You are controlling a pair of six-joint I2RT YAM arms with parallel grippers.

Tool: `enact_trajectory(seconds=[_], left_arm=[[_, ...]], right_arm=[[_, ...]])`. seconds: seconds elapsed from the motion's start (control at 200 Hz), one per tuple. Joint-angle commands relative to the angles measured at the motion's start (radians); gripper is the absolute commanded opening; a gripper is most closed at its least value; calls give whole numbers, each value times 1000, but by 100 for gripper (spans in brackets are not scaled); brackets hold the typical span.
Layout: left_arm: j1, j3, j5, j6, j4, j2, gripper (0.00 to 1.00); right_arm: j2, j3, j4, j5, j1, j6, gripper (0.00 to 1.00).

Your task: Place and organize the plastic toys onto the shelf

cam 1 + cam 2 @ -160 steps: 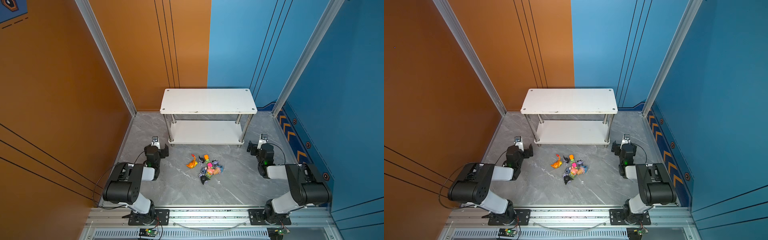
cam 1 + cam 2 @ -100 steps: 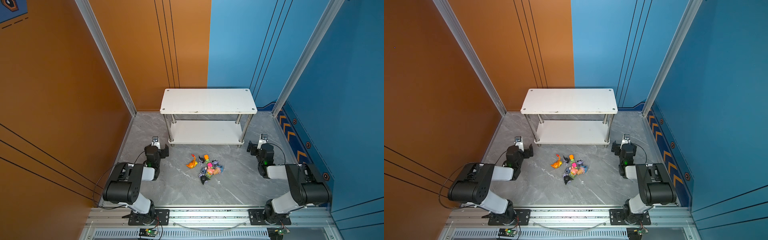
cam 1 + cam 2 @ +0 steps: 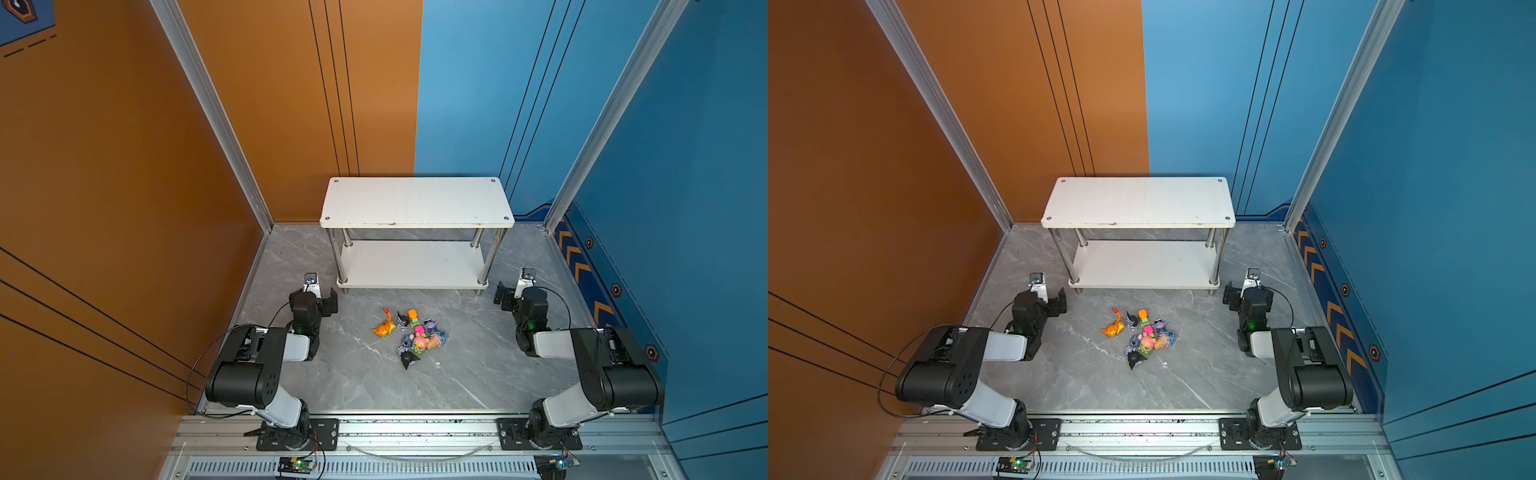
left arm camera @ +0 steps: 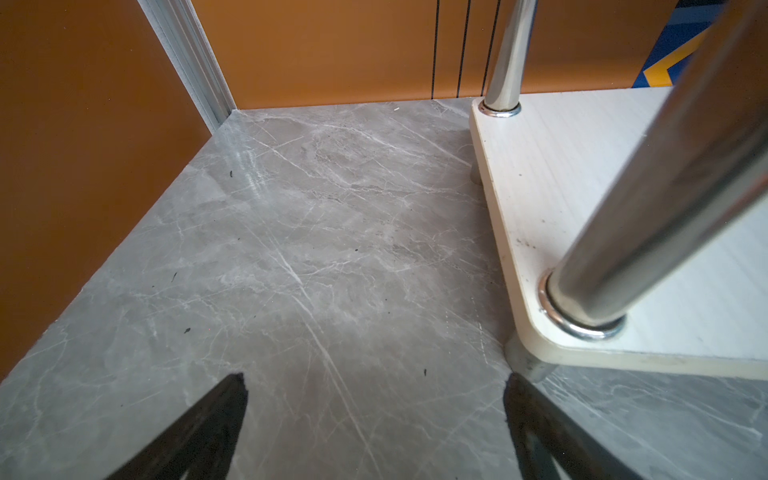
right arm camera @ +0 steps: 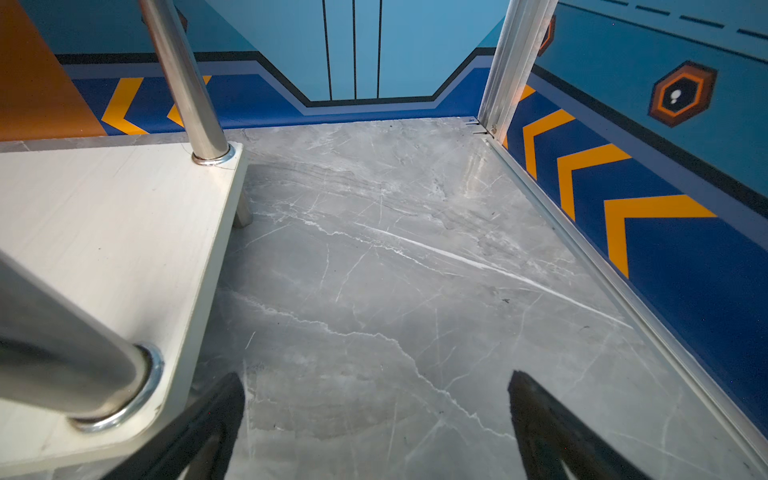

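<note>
Jaws, left gripper (image 3: 316,296): spread wide, holding nothing; bare grey tabletop (image 4: 316,257) shows between the black fingers (image 4: 208,428) in the left wrist view. Location: low over the tabletop, near the front left corner of the shelf (image 3: 415,201).

Jaws, right gripper (image 3: 518,293): likewise spread wide and empty. Location: near the shelf's front right corner.

Shelf: two white boards joined by four chrome posts (image 4: 505,54), standing at the far side of the tabletop near the back wall in both top views.

Plastic toys (image 3: 417,338): one loose cluster on the tabletop in front of the shelf, between the two grippers and well apart from both.
- Orange creature (image 3: 384,328): at the cluster's left edge, slightly apart.
- Pink bear (image 3: 420,341): near the middle, touching its neighbours.
- Green block with orange top (image 3: 412,316): at the far edge.
- Black piece (image 3: 407,360): at the near edge.
- Remaining pieces: too small to tell apart.
</note>
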Motion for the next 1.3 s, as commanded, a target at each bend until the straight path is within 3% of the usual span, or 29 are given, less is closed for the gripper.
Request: enact_trajectory(seconds=[0.0, 0.981, 1.096, 1.291], left_arm=[[9, 23, 18, 12, -11, 0, 98], [29, 27, 47, -1, -17, 0, 98], [15, 47, -26, -11, -76, -38, 98], [-20, 29, -121, -2, -118, -123, 98]], right_arm=[[-8, -5, -14, -13, -2, 8, 100], [-8, -5, -14, -13, -2, 7, 100], [-12, -1, -15, 11, 5, 10, 100], [-158, 127, -359, 106, 35, 13, 100]])
